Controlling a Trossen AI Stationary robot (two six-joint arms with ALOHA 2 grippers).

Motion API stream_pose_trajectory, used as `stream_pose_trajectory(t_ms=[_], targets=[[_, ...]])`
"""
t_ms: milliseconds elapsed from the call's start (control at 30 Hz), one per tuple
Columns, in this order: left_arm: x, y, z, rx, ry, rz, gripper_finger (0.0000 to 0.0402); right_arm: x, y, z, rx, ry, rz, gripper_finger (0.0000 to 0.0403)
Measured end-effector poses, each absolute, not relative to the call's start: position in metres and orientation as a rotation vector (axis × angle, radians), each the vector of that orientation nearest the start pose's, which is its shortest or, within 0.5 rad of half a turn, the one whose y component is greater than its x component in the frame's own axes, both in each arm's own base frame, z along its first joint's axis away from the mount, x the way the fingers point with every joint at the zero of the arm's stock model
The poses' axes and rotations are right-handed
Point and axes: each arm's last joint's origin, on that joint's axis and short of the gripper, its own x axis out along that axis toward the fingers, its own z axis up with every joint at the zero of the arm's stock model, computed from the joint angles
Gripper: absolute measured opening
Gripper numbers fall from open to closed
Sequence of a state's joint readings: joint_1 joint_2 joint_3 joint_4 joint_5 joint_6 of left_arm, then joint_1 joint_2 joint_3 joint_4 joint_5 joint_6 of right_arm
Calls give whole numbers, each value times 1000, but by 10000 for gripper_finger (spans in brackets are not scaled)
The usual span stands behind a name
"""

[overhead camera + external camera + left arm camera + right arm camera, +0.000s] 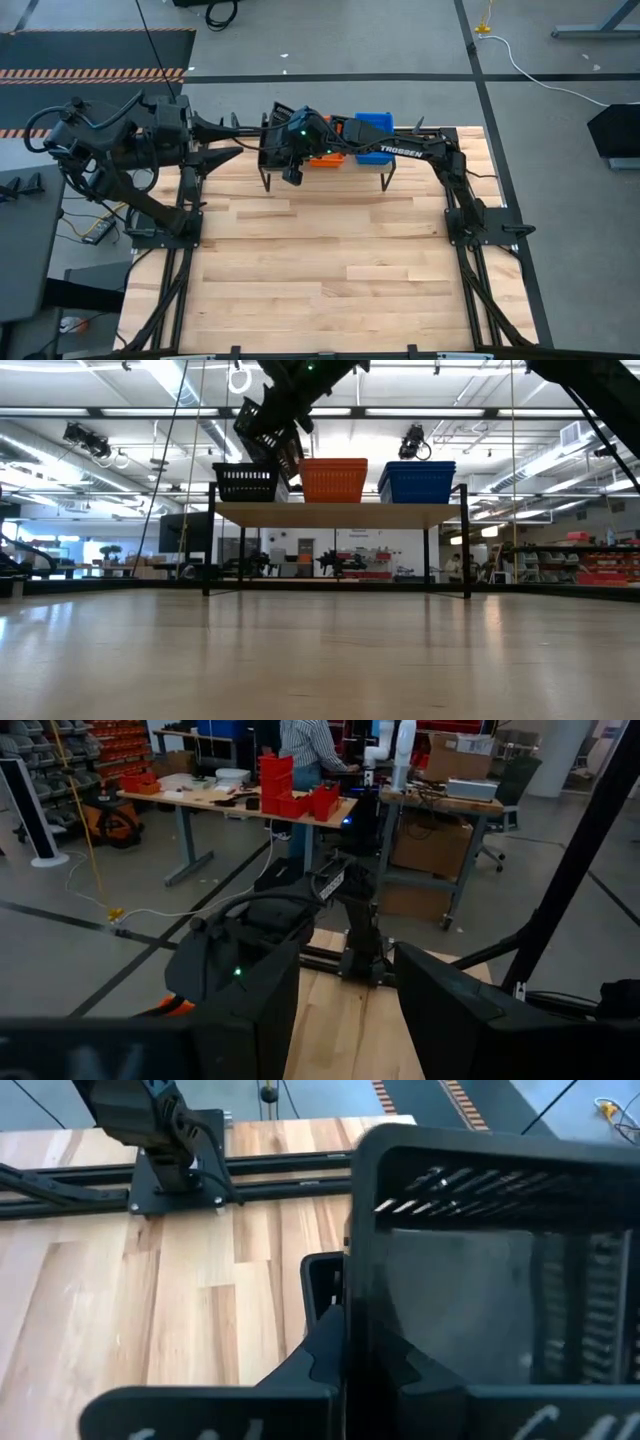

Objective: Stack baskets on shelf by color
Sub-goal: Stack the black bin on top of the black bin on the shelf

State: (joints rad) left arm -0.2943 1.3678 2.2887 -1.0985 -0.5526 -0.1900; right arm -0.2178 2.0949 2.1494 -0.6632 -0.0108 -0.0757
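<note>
Right end effector (268, 432) clamps a black basket (262, 428) tilted over the shelf's (340, 514) black stack (245, 482), matching colour; left end effector (215, 143) parked, fingers apart.

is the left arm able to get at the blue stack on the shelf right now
Probably not easily. The left gripper waits off the shelf's black end, and the right gripper, shut on a black basket, hangs between it and the blue stack at the far end.

Black (246, 482), orange (333, 480), blue baskets (417, 481) (mesh-walled)
</note>
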Motion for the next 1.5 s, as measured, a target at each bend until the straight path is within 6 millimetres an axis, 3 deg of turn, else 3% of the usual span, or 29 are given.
stream_pose_trajectory(t_ms=[500,867,1033,1200,1500], targets=[[156,-31,577,-122,135,272,172,463,-101,352,-3,583,-139,36],[156,-31,577,-124,135,272,172,464,-101,347,-3,592,-143,136],[156,-31,577,-124,135,272,172,465,-99,340,-2,609,-140,163],[156,-32,577,-124,136,270,172,465,-100,334,-9,635,-170,160],[156,-32,577,-132,134,270,172,472,-99,345,-41,508,-204,108]])
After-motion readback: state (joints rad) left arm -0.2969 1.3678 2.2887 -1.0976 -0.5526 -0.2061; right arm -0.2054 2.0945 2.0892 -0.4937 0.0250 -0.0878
